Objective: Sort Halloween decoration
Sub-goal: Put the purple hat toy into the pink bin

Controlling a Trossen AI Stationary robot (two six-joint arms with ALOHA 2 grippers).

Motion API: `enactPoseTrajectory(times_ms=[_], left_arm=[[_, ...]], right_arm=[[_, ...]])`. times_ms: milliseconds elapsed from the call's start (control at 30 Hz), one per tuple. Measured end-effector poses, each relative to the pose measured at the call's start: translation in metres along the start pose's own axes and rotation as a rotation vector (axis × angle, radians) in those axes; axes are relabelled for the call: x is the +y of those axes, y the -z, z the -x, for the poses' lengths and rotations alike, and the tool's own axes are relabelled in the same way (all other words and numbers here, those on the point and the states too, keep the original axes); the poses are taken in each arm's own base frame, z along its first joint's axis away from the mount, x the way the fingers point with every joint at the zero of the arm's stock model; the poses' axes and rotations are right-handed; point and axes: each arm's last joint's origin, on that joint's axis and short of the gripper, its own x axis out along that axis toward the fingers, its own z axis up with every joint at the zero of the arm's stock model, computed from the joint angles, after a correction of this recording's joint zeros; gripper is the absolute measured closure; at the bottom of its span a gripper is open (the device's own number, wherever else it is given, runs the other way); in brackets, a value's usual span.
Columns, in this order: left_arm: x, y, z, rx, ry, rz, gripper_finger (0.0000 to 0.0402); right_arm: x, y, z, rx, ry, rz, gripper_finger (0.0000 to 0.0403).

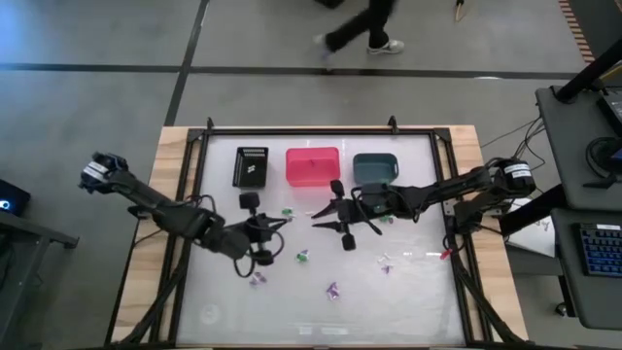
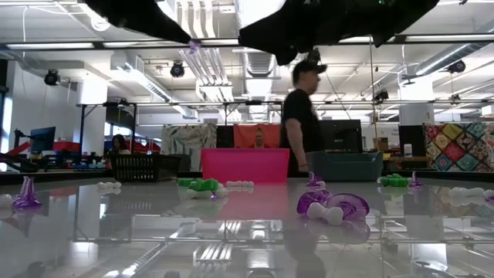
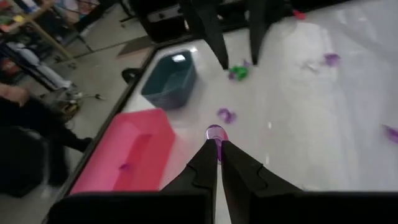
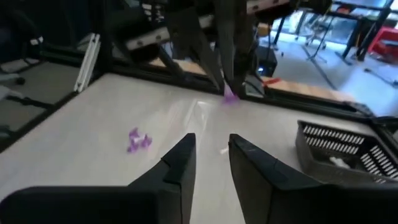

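Observation:
Small green, purple and white trinkets lie scattered on the white table: green ones (image 1: 302, 256), purple ones (image 1: 332, 290) (image 1: 256, 279) and white ones (image 1: 386, 262). My left gripper (image 1: 287, 222) hovers mid-table, in front of the pink bin (image 1: 312, 165), shut on a purple trinket (image 3: 216, 132). My right gripper (image 1: 319, 220) faces it from the table's right, open (image 4: 211, 140) and empty. In the right wrist view the left arm's fingers hold the purple trinket (image 4: 229, 94). Another purple trinket (image 4: 138, 140) lies on the table below. My left gripper pinches the purple trinket between its two fingertips (image 3: 208, 155), and the trinket's rounded end (image 3: 216, 131) sticks out past them. The trinket is lifted clear of the table; in the low view it shows high up (image 2: 193, 46).
Three bins stand in a row along the far side: black (image 1: 252, 165), pink, and teal (image 1: 374, 167). More trinkets lie near the teal bin: green (image 3: 237, 71) and purple (image 3: 225, 115). A person walks past beyond the table's far edge (image 2: 305, 116).

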Motion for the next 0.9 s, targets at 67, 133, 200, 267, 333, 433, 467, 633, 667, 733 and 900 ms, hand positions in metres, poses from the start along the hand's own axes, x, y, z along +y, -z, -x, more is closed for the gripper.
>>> enactPoseTrajectory(times_ms=[67, 133, 200, 267, 333, 433, 467, 633, 667, 733, 900], left_arm=[[0.003, -0.001, -0.011, -0.001, -0.031, -0.014, 0.0402], [0.009, -0.002, -0.023, -0.005, -0.053, -0.018, 0.0402], [0.019, -0.003, -0.032, 0.004, -0.045, -0.024, 0.0402], [0.032, -0.004, -0.041, 0.005, -0.037, -0.012, 0.0402], [0.048, -0.004, -0.049, 0.010, -0.066, -0.002, 0.0402], [0.073, -0.001, -0.062, 0.031, -0.098, -0.010, 0.0402], [0.081, 0.001, -0.066, 0.037, -0.084, -0.011, 0.0402], [0.130, 0.014, -0.090, 0.048, -0.029, 0.050, 0.0401], [0.139, 0.018, -0.095, 0.050, -0.042, 0.066, 0.0401], [0.157, 0.025, -0.106, 0.053, -0.059, 0.086, 0.0401], [0.185, 0.042, -0.134, 0.017, 0.021, 0.120, 0.0401]], right_arm=[[0.000, 0.000, 0.000, 0.002, 0.008, 0.015, 0.0305], [-0.001, 0.000, 0.001, 0.012, 0.031, 0.025, 0.0299], [-0.003, -0.003, 0.004, 0.021, 0.076, 0.040, 0.0294], [-0.004, -0.006, 0.009, 0.042, 0.130, 0.049, 0.0291], [-0.006, -0.007, 0.014, 0.077, 0.195, 0.059, 0.0289], [-0.013, -0.010, 0.024, 0.127, 0.311, 0.060, 0.0290], [-0.017, -0.012, 0.028, 0.138, 0.346, 0.057, 0.0291], [-0.038, -0.016, 0.048, 0.176, 0.443, -0.002, 0.0301], [-0.043, -0.016, 0.051, 0.178, 0.463, -0.020, 0.0304], [-0.054, -0.015, 0.057, 0.191, 0.503, -0.060, 0.0308], [-0.086, -0.001, 0.068, 0.248, 0.599, -0.157, 0.0321]])
